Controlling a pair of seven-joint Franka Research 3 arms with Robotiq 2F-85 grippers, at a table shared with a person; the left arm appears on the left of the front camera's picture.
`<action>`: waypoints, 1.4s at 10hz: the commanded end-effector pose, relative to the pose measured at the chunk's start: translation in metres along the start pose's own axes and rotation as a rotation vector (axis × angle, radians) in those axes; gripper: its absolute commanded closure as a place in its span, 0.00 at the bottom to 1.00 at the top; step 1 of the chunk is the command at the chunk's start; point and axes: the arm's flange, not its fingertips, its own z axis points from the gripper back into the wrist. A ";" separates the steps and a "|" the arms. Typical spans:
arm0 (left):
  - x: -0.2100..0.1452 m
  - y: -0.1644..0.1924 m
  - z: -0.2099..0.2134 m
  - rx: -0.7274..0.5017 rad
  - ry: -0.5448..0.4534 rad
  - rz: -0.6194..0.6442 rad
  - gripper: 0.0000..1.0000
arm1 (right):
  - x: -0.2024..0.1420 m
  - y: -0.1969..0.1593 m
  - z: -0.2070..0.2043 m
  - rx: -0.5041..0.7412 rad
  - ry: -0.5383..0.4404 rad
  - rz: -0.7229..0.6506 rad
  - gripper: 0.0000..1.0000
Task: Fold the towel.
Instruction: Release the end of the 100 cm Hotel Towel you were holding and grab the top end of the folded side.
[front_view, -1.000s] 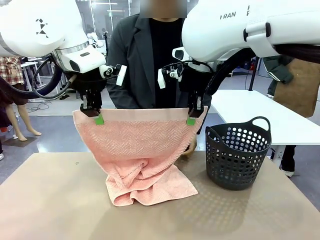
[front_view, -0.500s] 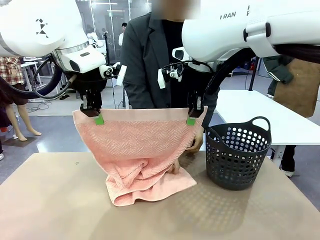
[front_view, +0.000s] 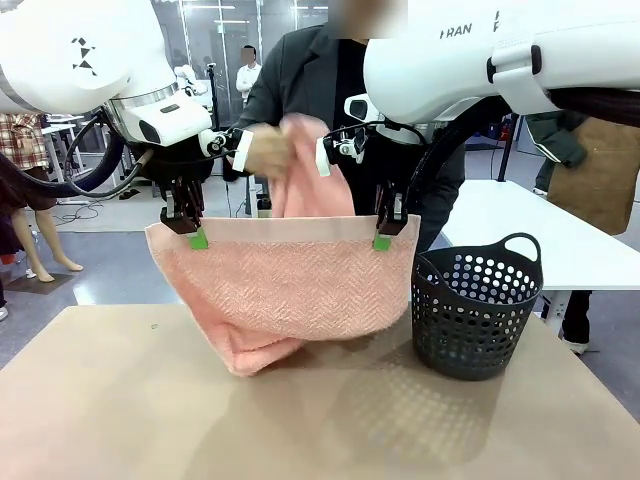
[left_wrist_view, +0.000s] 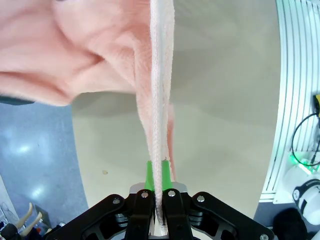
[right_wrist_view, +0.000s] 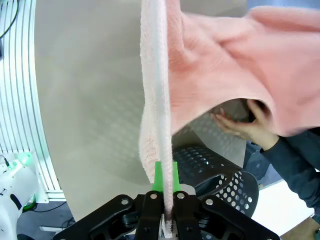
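1 towel (front_view: 285, 285), 1 basket (front_view: 475, 320), 2 end effectors (front_view: 198, 238) (front_view: 382, 240), maybe 2 ppl (front_view: 275, 85) (front_view: 247, 75)

Glossy white arms (front_view: 70, 50) — black cables (front_view: 447, 130), black left pincer (left_wrist_view: 158, 172), right pincer (right_wrist_view: 164, 176), green pads (left_wrist_view: 149, 175), silver screws (left_wrist_view: 144, 194)

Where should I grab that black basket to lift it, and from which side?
Probably take the basket by the arched handle on its right rim, coming down from above: it stands upright and the loop rises clear of the rim.
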 end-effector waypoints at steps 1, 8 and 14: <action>0.000 0.000 0.000 0.000 0.000 0.001 1.00 | -0.001 -0.001 0.000 -0.010 0.008 0.003 1.00; 0.000 0.000 0.000 0.000 0.000 0.001 1.00 | -0.001 -0.001 0.000 -0.010 0.008 0.003 1.00; 0.000 0.000 0.000 0.000 0.000 0.001 1.00 | -0.001 -0.001 0.000 -0.010 0.008 0.003 1.00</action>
